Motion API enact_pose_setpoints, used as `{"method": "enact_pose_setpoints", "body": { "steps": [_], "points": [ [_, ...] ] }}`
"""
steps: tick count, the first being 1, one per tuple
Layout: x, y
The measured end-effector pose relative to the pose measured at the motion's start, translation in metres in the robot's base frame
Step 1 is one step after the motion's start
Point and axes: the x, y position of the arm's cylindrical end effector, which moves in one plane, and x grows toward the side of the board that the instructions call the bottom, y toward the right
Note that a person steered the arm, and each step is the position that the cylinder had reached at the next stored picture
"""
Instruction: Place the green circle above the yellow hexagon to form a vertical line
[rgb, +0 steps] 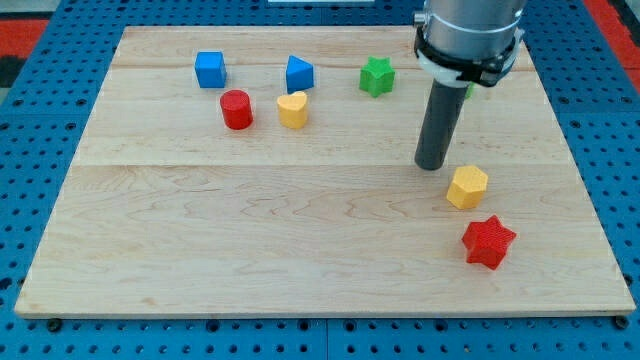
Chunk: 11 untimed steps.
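Observation:
The yellow hexagon (467, 187) lies at the view's lower right on the wooden board. My tip (432, 165) rests on the board just up and left of it, a small gap apart. Of the green circle, only a green sliver (468, 90) shows at the right side of the rod, above the hexagon. The arm hides the rest of it.
A red star (488, 242) lies just below the yellow hexagon. A green star (377, 76) is left of the rod near the top. A blue triangular block (299, 73), yellow heart (292, 109), red cylinder (237, 109) and blue cube (210, 70) sit at upper left.

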Motion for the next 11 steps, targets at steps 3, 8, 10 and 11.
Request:
{"method": "enact_pose_setpoints", "body": {
  "steps": [3, 8, 10, 11],
  "points": [
    [-0.097, 0.097],
    [-0.082, 0.011],
    [-0.058, 0.008],
    [-0.073, 0.019]
  ]
}}
